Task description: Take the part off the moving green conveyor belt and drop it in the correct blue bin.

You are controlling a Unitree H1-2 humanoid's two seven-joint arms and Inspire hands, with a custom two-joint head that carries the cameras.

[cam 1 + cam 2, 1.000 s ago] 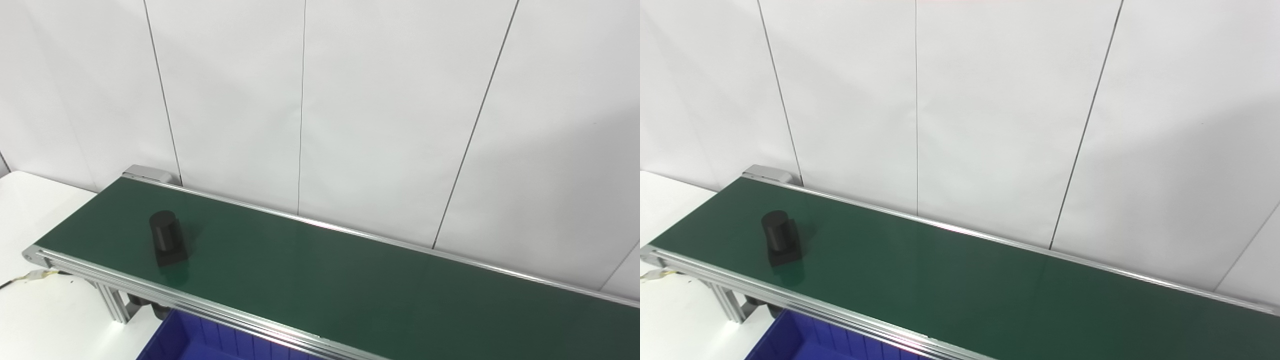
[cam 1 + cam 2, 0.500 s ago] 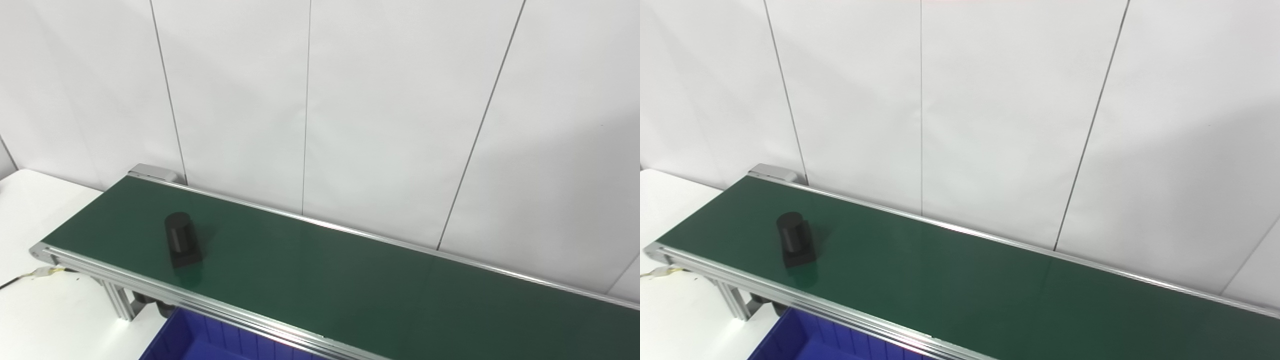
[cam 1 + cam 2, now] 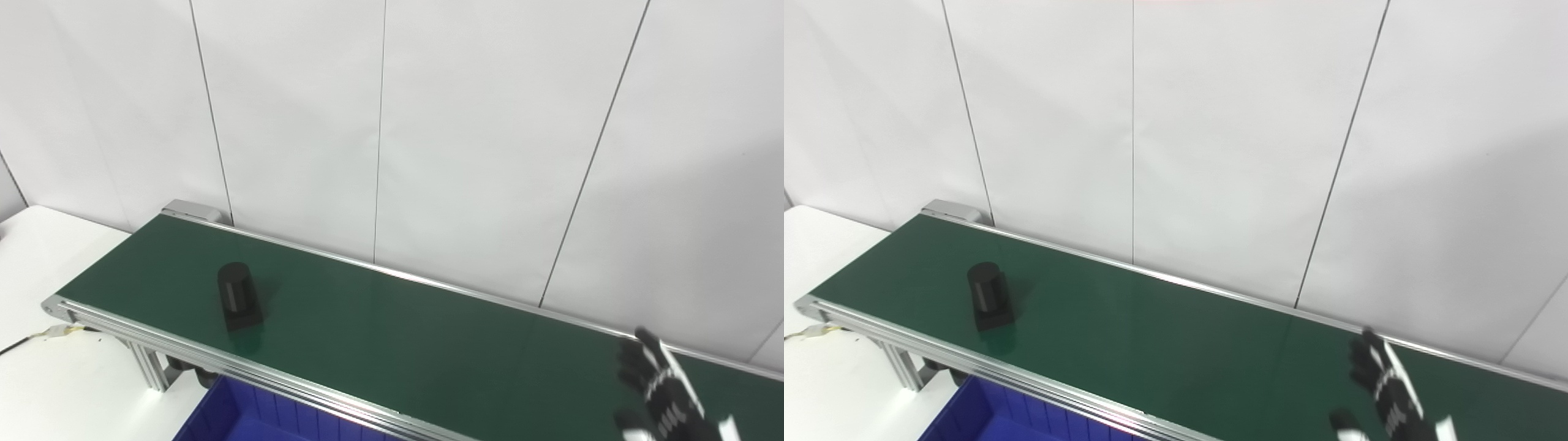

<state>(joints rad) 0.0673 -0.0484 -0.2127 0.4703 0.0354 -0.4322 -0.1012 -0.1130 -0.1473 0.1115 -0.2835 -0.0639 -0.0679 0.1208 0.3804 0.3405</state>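
Your right hand (image 3: 664, 392) is reaching up over the belt (image 3: 429, 343) from the bottom right corner, fingers spread apart and holding nothing. It is hanging above the green surface near the belt's far rail.

The part (image 3: 237, 296), a dark cylinder on a squarish base, is sitting upright well away to the hand's left, close to the belt's left end and nearer its front rail. Nothing is touching it.

Below the front rail, left of the hand, a bin (image 3: 245, 416) is showing only one blue corner.

Progress: you are at the start. The part is not yet grasped, lifted or dropped; the whole pick and the sort are left, in my judgement.

Limits of view: your left hand is not showing. The right hand's palm and wrist are cut off by the frame edge. The bin's inside is mostly out of frame, and I cannot tell how many bins there are or which is correct.
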